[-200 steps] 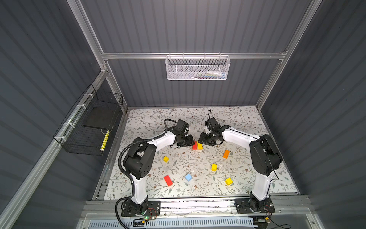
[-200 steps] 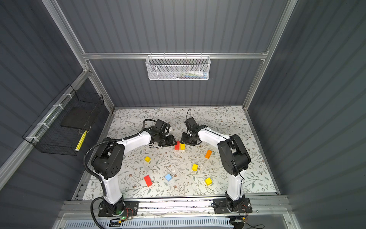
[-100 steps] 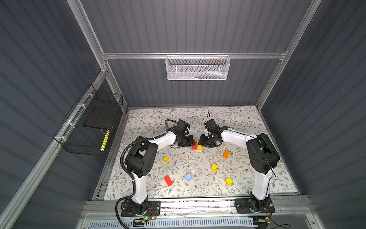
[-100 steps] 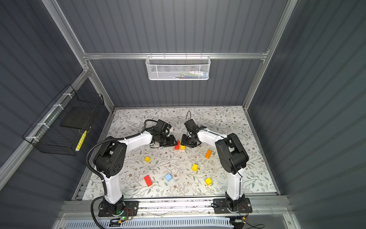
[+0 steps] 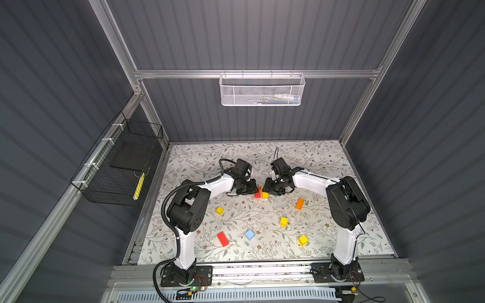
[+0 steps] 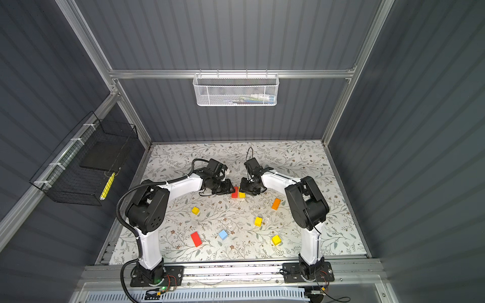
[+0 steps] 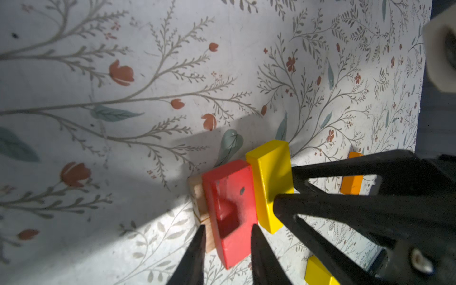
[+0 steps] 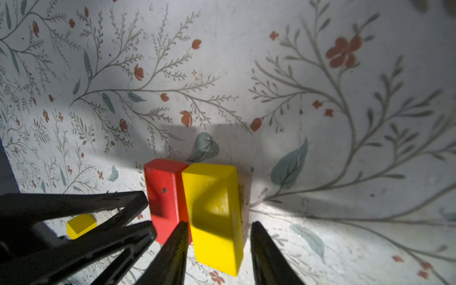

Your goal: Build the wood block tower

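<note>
Barely begun: red brick (image 7: 232,204) and yellow brick (image 7: 270,180) atop tan blocks (image 7: 197,197), six loose blocks (image 5: 249,234) nearer. The left gripper (image 7: 228,226) brackets red, grip not fully closed; the right gripper (image 8: 219,222) is spread around yellow.

I see a smooth, glossy-painted red oblong wooden brick (image 7: 229,192) and yellow oblong wooden brick (image 7: 270,182); bare matt tan wood block (image 7: 197,195); matt printed bench (image 7: 148,61).

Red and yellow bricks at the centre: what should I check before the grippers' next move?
1. Left gripper straddles the red brick: ok.
2. Right gripper straddles the yellow brick: ok.
3. Either grip fully closed: no.
4. Both bricks lie side by side on tan blocks: ok.
5. Grippers clear of each other: cannot tell.
6. Blue cube and orange brick lie well away from both grippers: ok.
</note>
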You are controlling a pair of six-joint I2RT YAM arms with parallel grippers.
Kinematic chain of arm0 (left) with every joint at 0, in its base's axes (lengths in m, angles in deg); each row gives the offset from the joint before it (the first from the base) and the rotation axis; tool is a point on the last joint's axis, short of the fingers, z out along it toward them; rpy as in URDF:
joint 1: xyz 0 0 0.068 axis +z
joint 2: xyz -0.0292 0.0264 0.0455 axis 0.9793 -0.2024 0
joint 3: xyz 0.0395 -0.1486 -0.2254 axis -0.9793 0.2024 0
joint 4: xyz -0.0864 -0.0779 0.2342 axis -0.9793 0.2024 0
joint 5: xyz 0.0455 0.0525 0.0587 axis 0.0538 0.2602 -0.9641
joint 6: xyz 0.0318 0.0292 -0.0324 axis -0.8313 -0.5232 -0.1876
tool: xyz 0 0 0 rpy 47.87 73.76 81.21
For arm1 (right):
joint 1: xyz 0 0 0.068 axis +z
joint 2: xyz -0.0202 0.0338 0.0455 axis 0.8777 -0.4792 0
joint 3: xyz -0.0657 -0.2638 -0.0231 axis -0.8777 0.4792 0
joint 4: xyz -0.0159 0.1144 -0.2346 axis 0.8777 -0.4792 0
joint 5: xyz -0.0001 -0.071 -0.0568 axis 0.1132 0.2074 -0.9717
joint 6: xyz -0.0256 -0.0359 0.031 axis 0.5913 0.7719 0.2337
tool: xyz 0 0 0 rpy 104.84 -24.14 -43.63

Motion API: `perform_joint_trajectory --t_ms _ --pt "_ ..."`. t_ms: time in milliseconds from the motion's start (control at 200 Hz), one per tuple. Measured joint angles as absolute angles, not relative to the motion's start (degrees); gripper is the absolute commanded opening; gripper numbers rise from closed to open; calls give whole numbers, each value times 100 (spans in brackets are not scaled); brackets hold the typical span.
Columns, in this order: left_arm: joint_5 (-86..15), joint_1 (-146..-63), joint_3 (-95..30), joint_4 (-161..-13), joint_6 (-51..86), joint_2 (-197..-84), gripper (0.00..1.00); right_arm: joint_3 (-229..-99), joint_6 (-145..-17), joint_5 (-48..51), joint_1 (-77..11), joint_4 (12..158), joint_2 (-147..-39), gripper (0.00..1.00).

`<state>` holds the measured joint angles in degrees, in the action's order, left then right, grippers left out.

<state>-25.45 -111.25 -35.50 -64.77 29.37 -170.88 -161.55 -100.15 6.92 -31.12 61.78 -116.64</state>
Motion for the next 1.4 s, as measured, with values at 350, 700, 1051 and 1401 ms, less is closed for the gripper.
perform_joint_trajectory --t_ms 350,700,1051,1401 --pt "-2506 -11127 -3550 -6495 2937 -17094 27 -16155 -10035 775 -3112 6189 -11736 41" --pt "-2478 -11129 -3550 -6497 2939 -17103 25 -16155 -10048 794 -3112 6209 -11736 36" --pt "-2441 -11127 -3583 -6508 2939 -17103 23 -16160 -10052 799 -3112 6233 -11736 31" --pt "-2399 -11129 -3635 -6543 2939 -17116 21 -16188 -10052 794 -3110 6226 -11736 29"
